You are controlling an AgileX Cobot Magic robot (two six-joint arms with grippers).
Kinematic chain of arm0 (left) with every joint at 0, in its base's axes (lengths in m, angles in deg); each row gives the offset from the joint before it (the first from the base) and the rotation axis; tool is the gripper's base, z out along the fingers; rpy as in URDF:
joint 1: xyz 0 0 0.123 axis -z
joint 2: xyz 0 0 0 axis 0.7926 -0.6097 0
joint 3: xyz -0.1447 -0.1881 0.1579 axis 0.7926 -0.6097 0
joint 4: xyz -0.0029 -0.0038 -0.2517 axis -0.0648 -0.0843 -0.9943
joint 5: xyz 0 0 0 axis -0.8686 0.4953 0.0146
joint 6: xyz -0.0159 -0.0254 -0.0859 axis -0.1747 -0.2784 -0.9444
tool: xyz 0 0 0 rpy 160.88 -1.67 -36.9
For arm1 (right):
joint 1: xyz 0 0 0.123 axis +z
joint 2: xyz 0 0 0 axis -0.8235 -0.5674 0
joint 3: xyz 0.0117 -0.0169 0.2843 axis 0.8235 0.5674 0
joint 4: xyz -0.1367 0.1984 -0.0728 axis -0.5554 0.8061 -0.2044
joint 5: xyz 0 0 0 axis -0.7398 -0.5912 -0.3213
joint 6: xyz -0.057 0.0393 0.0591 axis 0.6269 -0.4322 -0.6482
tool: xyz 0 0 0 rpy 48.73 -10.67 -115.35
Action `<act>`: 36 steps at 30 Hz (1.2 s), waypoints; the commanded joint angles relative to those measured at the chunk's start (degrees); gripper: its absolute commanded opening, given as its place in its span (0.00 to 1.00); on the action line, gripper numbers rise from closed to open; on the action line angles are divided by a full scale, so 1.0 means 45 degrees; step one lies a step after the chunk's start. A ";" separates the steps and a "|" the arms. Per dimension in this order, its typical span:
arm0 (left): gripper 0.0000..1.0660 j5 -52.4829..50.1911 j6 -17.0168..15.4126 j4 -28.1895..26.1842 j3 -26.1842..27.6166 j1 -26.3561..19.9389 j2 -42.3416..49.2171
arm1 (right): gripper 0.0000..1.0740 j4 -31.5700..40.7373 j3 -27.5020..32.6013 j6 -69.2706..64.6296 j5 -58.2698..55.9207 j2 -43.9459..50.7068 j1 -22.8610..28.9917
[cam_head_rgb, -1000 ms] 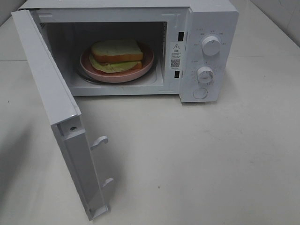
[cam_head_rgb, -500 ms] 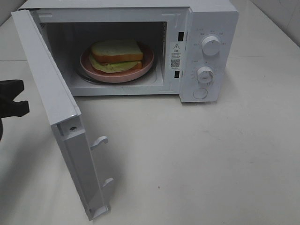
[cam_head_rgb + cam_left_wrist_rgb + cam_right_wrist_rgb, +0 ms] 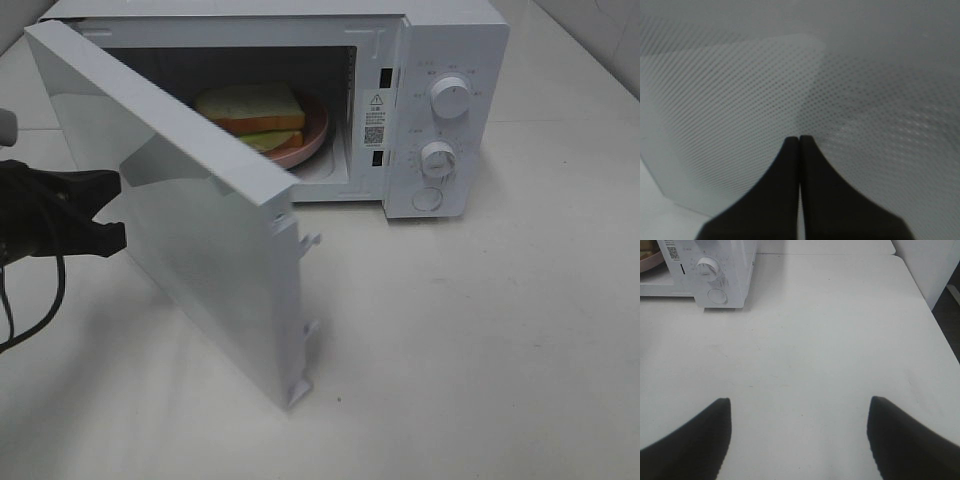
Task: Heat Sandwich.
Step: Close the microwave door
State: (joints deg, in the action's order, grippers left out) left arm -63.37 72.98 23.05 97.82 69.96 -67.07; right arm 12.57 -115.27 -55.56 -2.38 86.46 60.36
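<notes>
The sandwich (image 3: 250,110) lies on a round pink plate (image 3: 312,130) inside the white microwave (image 3: 450,40). The microwave door (image 3: 190,210) stands about half shut and hides the left part of the cavity and of the sandwich. My left gripper (image 3: 110,210) is shut and empty at the door's outer face. In the left wrist view its fingertips (image 3: 799,142) are pressed together right against the door's dotted window (image 3: 740,90). My right gripper (image 3: 800,400) hangs open and empty over bare table, right of the microwave (image 3: 725,270).
Two round knobs (image 3: 450,97) (image 3: 438,158) and a round button (image 3: 427,199) sit on the microwave's right panel. The white table (image 3: 480,340) stretches in front and to the right. A cable (image 3: 40,300) trails from the left arm.
The door has swung from wide open to about half shut. My left gripper has come in from the left edge and moved right, up to the door's outer face.
</notes>
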 commanded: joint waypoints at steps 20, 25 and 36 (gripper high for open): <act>0.00 0.1681 0.0318 -0.2852 0.2788 0.2865 -0.0815 | 0.68 -0.0089 0.0013 0.0089 0.0204 0.0382 -0.0064; 0.00 0.1681 0.0891 -0.3680 0.3361 0.3629 -0.1362 | 0.68 -0.0089 0.0013 0.0089 0.0204 0.0382 -0.0064; 0.00 0.1693 0.1719 -0.4673 0.5220 0.4889 -0.2763 | 0.68 -0.0089 0.0013 0.0115 0.0204 0.0382 -0.0064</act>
State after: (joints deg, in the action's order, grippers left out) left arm -55.64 80.54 2.59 119.82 91.28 -78.82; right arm 12.40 -115.27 -55.56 -2.38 86.46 60.36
